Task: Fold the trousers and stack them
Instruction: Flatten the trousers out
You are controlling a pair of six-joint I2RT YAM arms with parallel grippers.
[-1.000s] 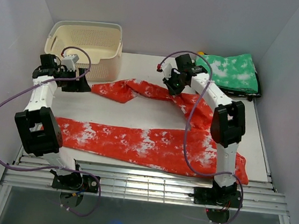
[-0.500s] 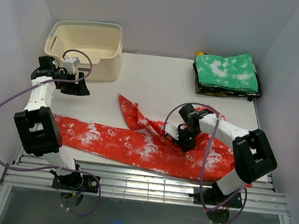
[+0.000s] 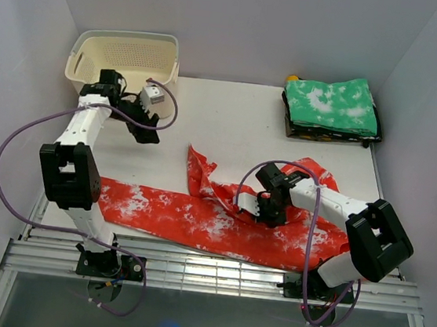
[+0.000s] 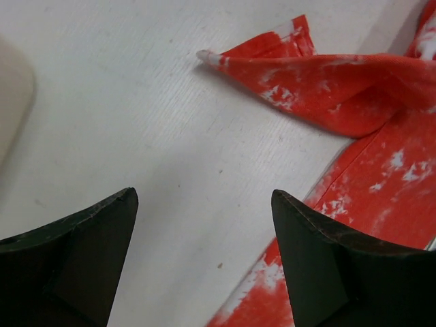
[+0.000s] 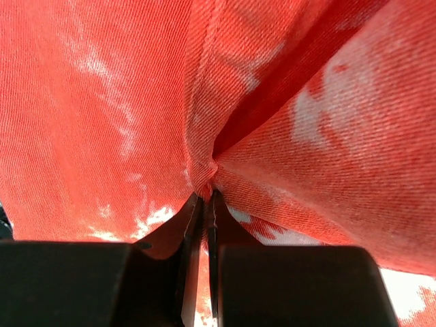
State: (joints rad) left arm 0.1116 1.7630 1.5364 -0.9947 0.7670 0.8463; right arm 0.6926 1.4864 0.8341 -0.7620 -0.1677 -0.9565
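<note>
On the white table [image 3: 231, 118] the red trousers [image 3: 158, 208] lie along the near edge, my right gripper [image 5: 204, 199] pinching a fold of them, my left gripper [image 4: 203, 194] spread wide above the tabletop.

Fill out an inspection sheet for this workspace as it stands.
Surface: white table, slatted at the near edge.
Job's things: red trousers spread along the near side, one leg bunched up toward the middle; green trousers folded in the far right corner.
Clutter: basket in the far left corner.
Grippers: left gripper open over bare table; right gripper shut on a fold of the red trousers.
Cables: purple cables loop along both arms.
Surroundings: plain walls; nothing else seen.
</note>
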